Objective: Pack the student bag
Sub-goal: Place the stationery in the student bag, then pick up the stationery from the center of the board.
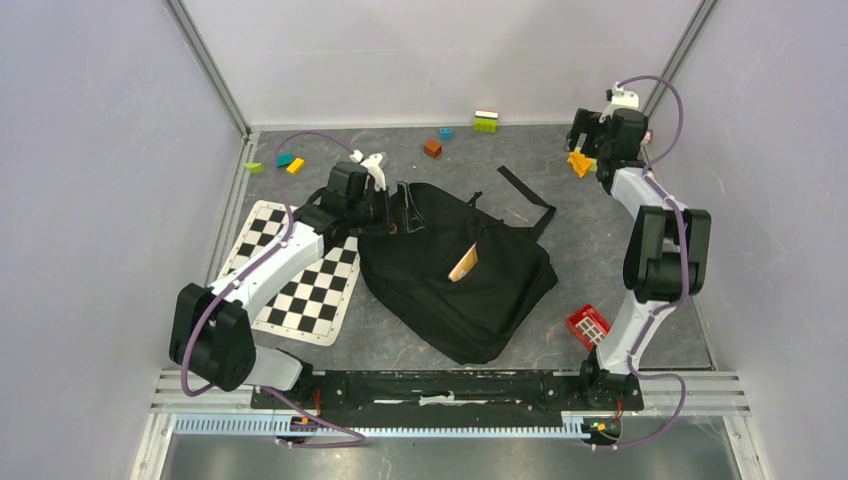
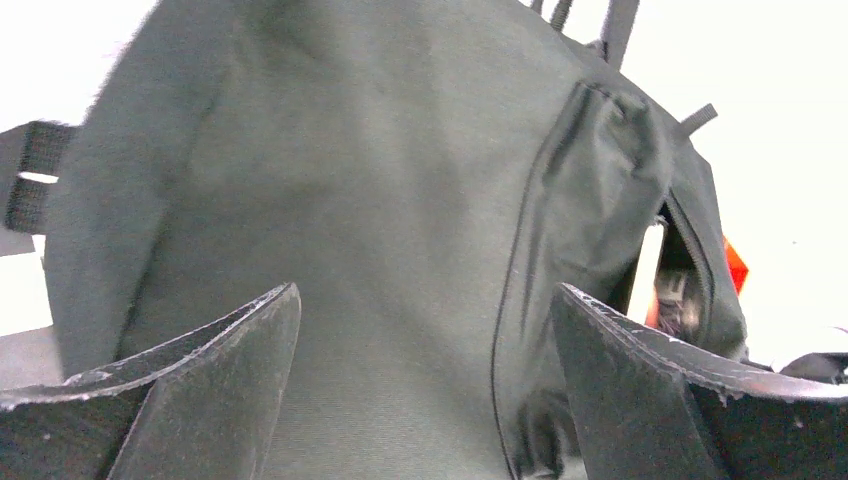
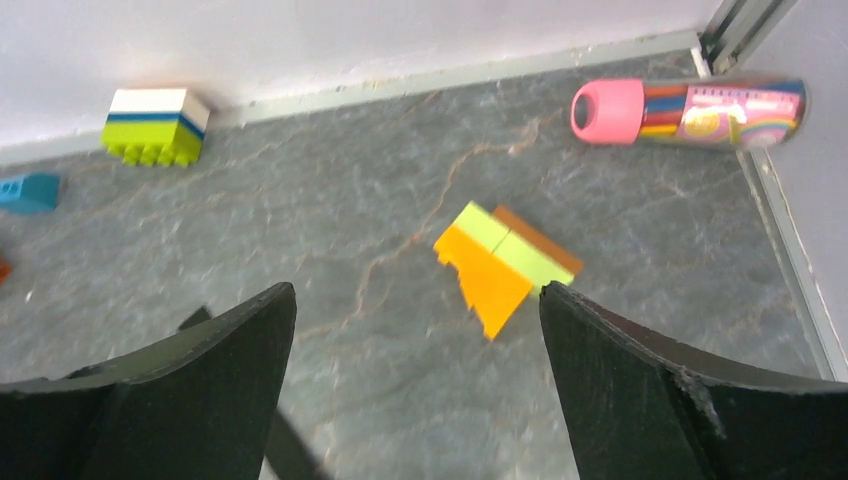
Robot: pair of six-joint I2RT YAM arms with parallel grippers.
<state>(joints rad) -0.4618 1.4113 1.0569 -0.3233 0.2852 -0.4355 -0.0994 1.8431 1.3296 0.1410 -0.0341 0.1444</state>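
The student bag [image 1: 470, 290], black and bulky, lies in the middle of the table with a tan flat item [image 1: 463, 265] poking from its open pocket. My left gripper [image 1: 395, 215] is at the bag's upper left corner. In the left wrist view this gripper [image 2: 425, 290] stands open, the bag's fabric [image 2: 380, 180] filling the space between and beyond its fingers. My right gripper [image 1: 583, 152] hovers at the far right, open [image 3: 415, 290], with nothing between its fingers. An orange and green block [image 3: 500, 260] lies just ahead of its right finger.
A pink-capped tube of markers [image 3: 690, 108] lies by the right wall. A green and white block [image 1: 486, 121], a blue block [image 1: 446, 132] and a brown block [image 1: 432, 148] sit at the back. A checkerboard sheet [image 1: 300, 290] lies left, a red basket [image 1: 588, 326] near right.
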